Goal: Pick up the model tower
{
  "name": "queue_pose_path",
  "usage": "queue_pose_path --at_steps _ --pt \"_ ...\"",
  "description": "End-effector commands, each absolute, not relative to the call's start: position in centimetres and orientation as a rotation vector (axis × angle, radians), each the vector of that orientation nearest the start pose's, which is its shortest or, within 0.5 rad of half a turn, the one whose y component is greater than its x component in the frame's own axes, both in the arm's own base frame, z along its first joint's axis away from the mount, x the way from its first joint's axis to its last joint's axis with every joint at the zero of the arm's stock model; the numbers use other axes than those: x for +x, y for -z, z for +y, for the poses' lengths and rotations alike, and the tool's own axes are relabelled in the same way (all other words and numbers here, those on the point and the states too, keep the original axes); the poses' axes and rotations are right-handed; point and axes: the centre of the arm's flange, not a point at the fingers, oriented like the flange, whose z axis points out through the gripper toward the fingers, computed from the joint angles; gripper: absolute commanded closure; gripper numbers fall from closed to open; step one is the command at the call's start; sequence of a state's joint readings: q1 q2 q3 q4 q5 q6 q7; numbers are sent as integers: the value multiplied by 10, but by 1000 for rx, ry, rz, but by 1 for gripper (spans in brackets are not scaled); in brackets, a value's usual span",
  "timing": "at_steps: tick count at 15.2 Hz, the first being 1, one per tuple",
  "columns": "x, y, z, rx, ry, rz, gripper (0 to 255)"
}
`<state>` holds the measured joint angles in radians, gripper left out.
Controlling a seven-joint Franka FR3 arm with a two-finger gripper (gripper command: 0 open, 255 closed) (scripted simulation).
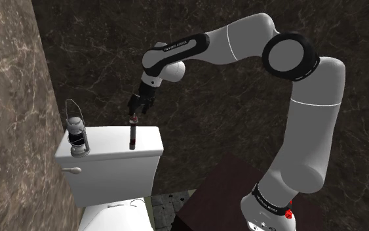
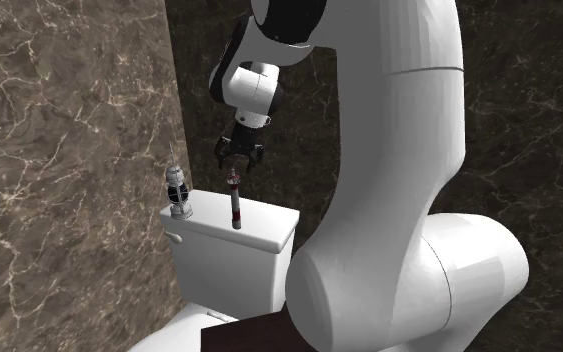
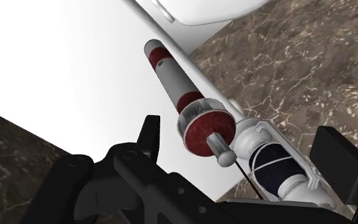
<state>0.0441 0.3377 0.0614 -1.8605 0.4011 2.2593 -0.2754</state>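
A slim, round model tower (image 1: 133,136), banded red and white, stands upright on the smooth white toilet tank (image 1: 107,161), near a small lantern (image 1: 77,134). The black gripper (image 1: 139,105) hovers at its tip, fingers spread wide, not touching it.

The walls (image 1: 12,79) look like polished, veined brown marble. The toilet tank (image 1: 111,149) is smooth, faintly glossy white. The lantern (image 1: 77,134) reads as grey metal with thin wire. The model tower (image 3: 171,76) is smooth and satin. The arm (image 1: 242,42) has a glossy white shell.
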Motion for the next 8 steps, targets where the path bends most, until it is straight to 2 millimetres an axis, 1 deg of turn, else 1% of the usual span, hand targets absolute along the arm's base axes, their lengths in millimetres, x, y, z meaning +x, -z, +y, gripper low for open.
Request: queue_pose_path --at_steps 1,6,7,8 --pt "641 -332 78 -2795 121 -182 0" --pt "641 -306 78 -2795 121 -182 0" --pt "641 -298 78 -2795 121 -182 0" --pt "641 -298 78 -2795 121 -182 0"
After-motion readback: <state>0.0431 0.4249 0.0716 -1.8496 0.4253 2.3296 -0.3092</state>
